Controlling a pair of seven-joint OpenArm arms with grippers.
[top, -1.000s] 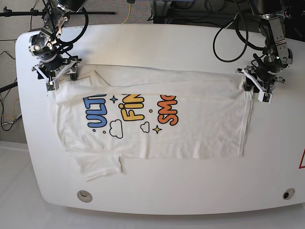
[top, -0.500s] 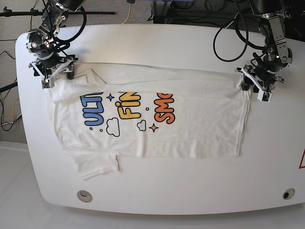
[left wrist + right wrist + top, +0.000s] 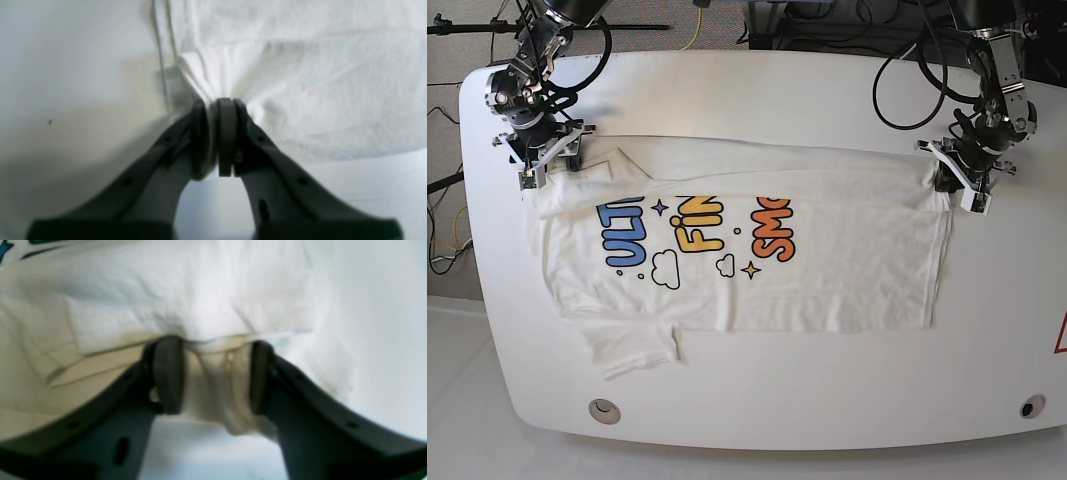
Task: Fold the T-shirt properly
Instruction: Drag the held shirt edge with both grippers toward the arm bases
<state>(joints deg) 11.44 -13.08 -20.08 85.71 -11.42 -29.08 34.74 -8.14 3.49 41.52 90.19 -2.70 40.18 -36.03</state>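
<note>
The white T-shirt (image 3: 827,270) lies flat on the table (image 3: 777,90), its coloured lettering facing up and its far edge folded over in a long band. A sleeve sticks out at the front left. My left gripper (image 3: 948,183) sits at the shirt's far right corner; in the left wrist view the gripper (image 3: 215,106) is shut tight on a pinch of T-shirt (image 3: 300,83). My right gripper (image 3: 547,165) is at the far left corner. In the right wrist view this gripper (image 3: 213,373) is still closing, its pads (image 3: 168,373) well apart with a creased bunch of T-shirt (image 3: 200,290) loose between them.
Black cables and arm bases stand along the table's back edge. Two round holes (image 3: 605,409) (image 3: 1031,406) sit near the front edge. A red mark (image 3: 1060,335) shows at the right edge. Bare white tabletop surrounds the shirt.
Both grippers have been closing at the shirt's far corners: the left fully, the right about halfway around a bunch of cloth. The shirt's left side shifted slightly.
</note>
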